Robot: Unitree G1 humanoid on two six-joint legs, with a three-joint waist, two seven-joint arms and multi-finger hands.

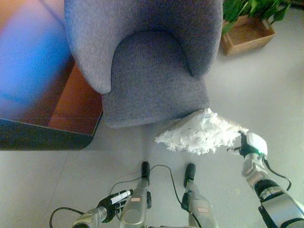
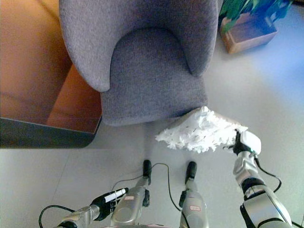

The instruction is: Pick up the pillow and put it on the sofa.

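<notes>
A white fluffy pillow lies on the floor against the front right corner of the grey sofa chair. My right hand touches the pillow's right end; its fingers are hidden behind the pillow's edge and the hand's white cover. My left hand hangs low at the bottom left, away from the pillow, its fingers spread open and holding nothing.
A wooden planter box with green leaves stands at the back right. A brown-topped low table with a dark edge sits left of the sofa chair. Pale floor spreads to the right.
</notes>
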